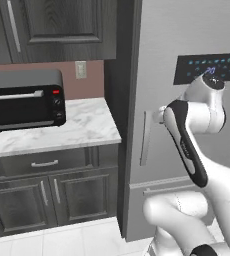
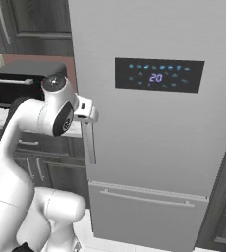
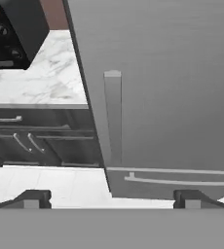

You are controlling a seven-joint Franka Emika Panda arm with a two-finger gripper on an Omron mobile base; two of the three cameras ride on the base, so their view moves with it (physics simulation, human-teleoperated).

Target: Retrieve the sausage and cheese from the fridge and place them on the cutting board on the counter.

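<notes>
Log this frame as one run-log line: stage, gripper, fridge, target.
stage: approaching fridge | gripper: open, empty, short of the handle | fridge door: closed | sausage, cheese: not retrieved

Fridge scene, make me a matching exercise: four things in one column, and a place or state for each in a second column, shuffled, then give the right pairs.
Things:
1. fridge
2. toaster oven
3. gripper
4. fridge handle

Places or states:
A. open, holding nothing
B. sits on the short marble counter left of the fridge
C. door shut, display panel lit
D. runs upright along the door's left edge, ahead of the gripper

Pairs: 1-C, 2-B, 3-A, 4-D
</notes>
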